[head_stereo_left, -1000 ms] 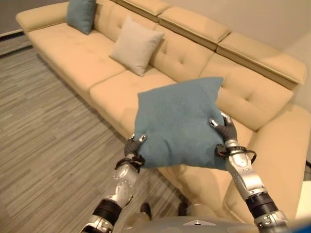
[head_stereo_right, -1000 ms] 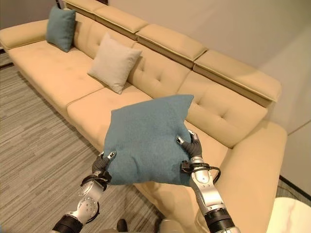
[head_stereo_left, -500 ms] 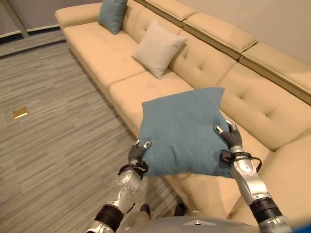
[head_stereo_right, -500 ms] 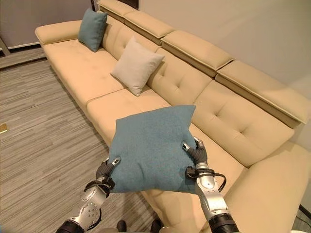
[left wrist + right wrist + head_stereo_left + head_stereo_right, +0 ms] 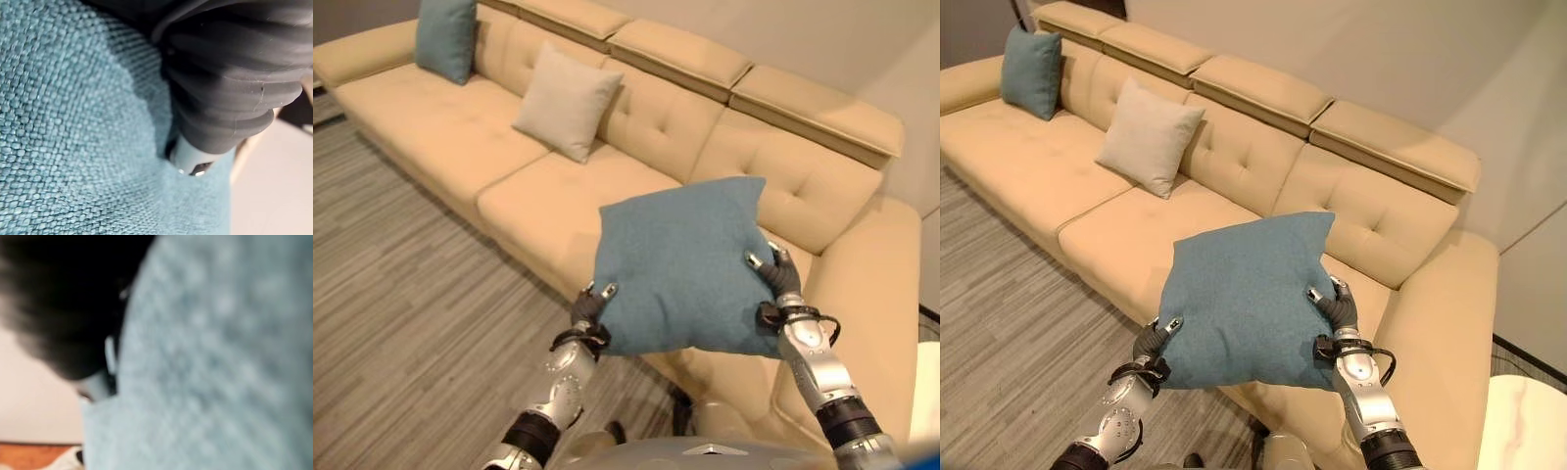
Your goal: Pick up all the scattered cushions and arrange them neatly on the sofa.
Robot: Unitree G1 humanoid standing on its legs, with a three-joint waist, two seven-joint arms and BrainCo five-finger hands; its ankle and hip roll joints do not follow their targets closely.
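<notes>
I hold a teal cushion [image 5: 680, 264] in the air between both hands, above the front edge of the tan sofa [image 5: 431, 127]. My left hand [image 5: 589, 311] is shut on its lower left corner and my right hand [image 5: 775, 282] is shut on its right edge. Woven teal cloth [image 5: 73, 127] presses close against the left hand in the left wrist view. A beige cushion [image 5: 566, 101] leans on the sofa back near the middle. Another teal cushion [image 5: 445, 37] stands at the sofa's far left end.
Grey striped floor [image 5: 401, 294] stretches along the sofa's front at the left. The sofa's right armrest [image 5: 881, 294] rises beside my right arm. A white tabletop [image 5: 1528, 426] shows at the lower right corner.
The whole picture has shifted, so the camera moved; the sofa's right end and armrest now show more. The cushion stays held between both hands in the same place.
</notes>
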